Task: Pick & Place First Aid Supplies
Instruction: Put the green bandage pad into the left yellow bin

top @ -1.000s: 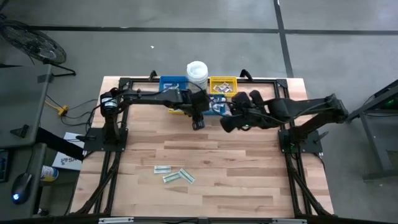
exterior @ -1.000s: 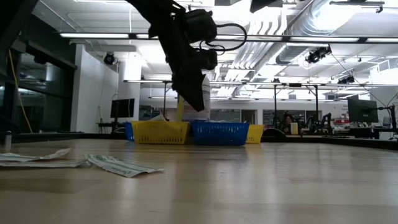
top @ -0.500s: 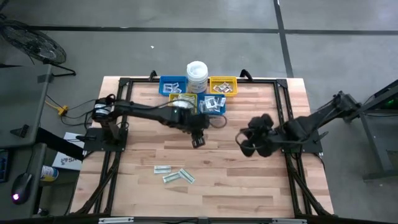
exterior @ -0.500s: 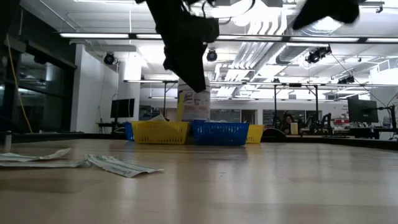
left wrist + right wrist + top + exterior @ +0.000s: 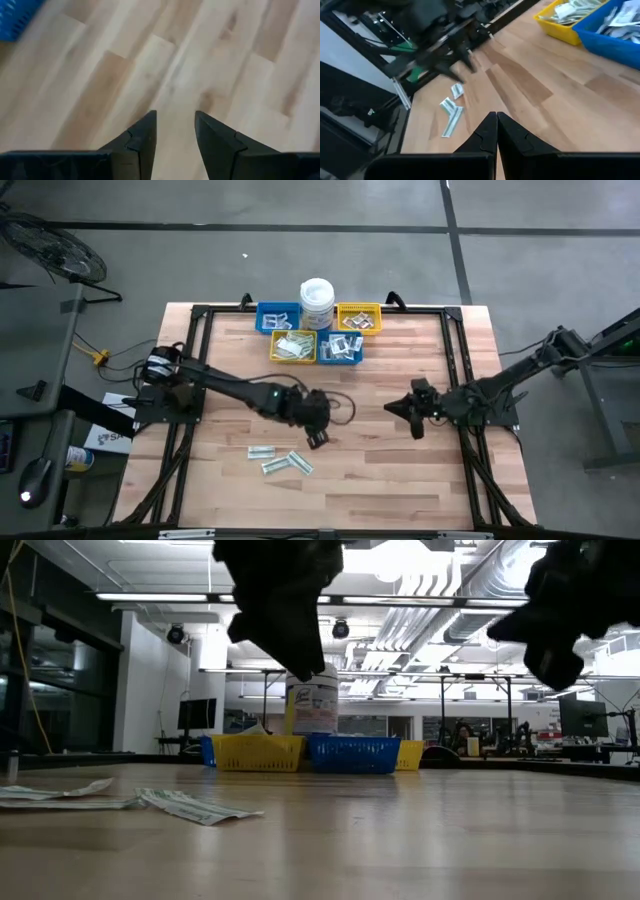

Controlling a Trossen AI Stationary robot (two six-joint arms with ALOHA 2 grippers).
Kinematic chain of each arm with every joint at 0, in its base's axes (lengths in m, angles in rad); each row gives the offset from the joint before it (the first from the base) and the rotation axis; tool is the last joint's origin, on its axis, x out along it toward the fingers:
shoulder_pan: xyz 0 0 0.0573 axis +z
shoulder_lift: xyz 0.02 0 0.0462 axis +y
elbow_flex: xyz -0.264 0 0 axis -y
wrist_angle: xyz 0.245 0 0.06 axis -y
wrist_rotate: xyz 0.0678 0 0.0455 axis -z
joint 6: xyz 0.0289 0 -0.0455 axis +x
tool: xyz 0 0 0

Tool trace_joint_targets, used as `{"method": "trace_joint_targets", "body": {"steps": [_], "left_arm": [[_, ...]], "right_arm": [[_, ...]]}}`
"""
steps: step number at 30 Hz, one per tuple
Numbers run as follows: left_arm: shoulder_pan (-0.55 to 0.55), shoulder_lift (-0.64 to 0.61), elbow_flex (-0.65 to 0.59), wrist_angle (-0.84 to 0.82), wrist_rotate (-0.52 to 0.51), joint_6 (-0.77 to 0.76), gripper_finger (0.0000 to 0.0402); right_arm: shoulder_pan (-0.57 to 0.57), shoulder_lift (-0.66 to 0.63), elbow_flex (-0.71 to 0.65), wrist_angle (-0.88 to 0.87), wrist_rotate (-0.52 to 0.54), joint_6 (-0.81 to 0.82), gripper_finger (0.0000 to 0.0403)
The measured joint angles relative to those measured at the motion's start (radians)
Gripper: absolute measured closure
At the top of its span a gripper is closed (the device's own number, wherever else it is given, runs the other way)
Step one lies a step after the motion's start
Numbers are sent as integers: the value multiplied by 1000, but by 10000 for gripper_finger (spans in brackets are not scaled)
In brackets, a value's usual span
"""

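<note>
Both arms have swung back from the bins — the left pincer (image 5: 316,437), fingers parted and empty, now hangs well above the worktop (image 5: 400,470) just beside three green-and-white strips (image 5: 279,459), while the right pincer (image 5: 415,423) is clenched on nothing. Four bins (image 5: 318,333) hold more packets, too small to count.

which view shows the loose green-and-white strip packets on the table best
The high view: the pale green-and-white paper strip packets lie in full on the wooden table. The low view sees them edge-on, the right wrist view at a slant, the left wrist view not at all.
</note>
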Motion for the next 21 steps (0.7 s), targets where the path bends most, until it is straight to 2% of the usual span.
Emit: {"method": "trace_joint_targets", "body": {"steps": [6,10,15,19,21], "left_arm": [[-67,1,0,46,-68,-104,268],[-82,1,0,46,-98,-153,268],[-81,1,0,48,-97,-185,268],[-80,1,0,56,-98,-197,268],[-80,1,0,56,-98,-212,268]], "right_arm": [[-116,-117,-150,145,-163,-81,403],[-174,-209,-205,146,-264,-126,403],[-189,-340,-207,16,-282,-200,403],[-189,-484,-207,-202,-259,-220,403],[-189,-557,-204,-242,-270,-251,403]]}}
